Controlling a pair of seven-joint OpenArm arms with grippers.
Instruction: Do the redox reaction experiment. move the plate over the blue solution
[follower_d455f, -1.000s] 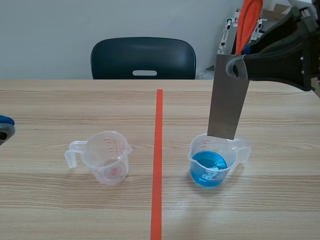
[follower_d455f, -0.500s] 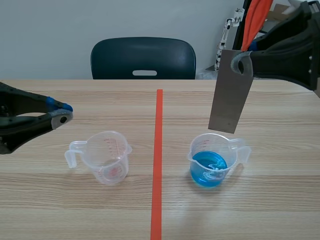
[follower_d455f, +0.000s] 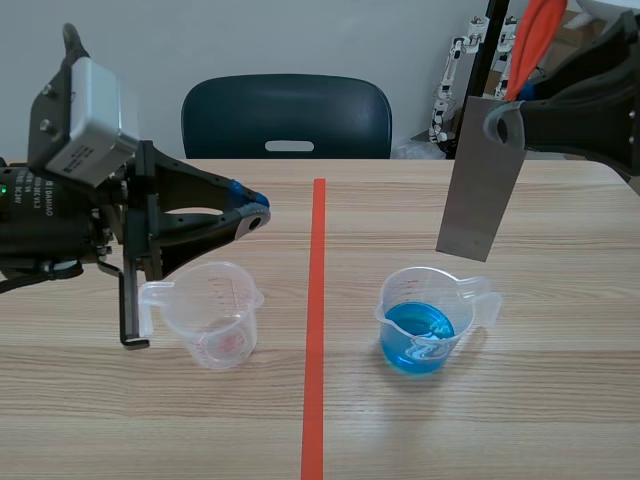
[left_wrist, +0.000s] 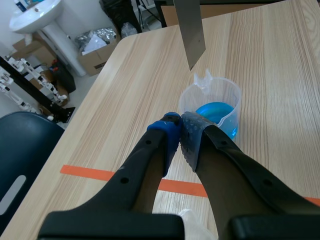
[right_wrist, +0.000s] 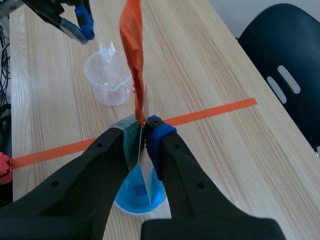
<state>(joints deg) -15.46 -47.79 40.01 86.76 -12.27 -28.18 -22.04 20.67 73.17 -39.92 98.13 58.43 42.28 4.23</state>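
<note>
Where the scene view takes in the table (follower_d455f: 560, 420), the landmark is the cup of blue solution (follower_d455f: 430, 320).
- plate (follower_d455f: 480, 185): grey metal, hanging upright with a slight tilt; its lower edge is just above the cup's rim, on the handle side, and clear of it.
- right gripper (follower_d455f: 503, 127): well above the cup, pinching the plate at its upper end.
- tape line (follower_d455f: 315, 330): beside the cup, on the side away from its handle.
- empty cup (follower_d455f: 212, 315): beyond that line from the blue cup.
- left gripper (follower_d455f: 252, 210): raised over the empty cup, well apart from the blue cup, tips pressed together on nothing.
- chair (follower_d455f: 287, 117): past the table's far edge.

Left wrist view: the left gripper (left_wrist: 180, 131) has its pads meeting. The cup of blue solution (left_wrist: 220, 107) stands just ahead of them, and the plate (left_wrist: 190, 30) hangs with its lower corner above the cup's handle side.

Right wrist view: the right gripper (right_wrist: 142, 127) is clamped on the plate (right_wrist: 145, 170), seen edge-on. The cup of blue solution (right_wrist: 132, 197) lies directly beneath. An orange strip (right_wrist: 134, 65) rises from the pinch. The empty cup (right_wrist: 107, 77) and the left gripper (right_wrist: 82, 25) lie well beyond.
</note>
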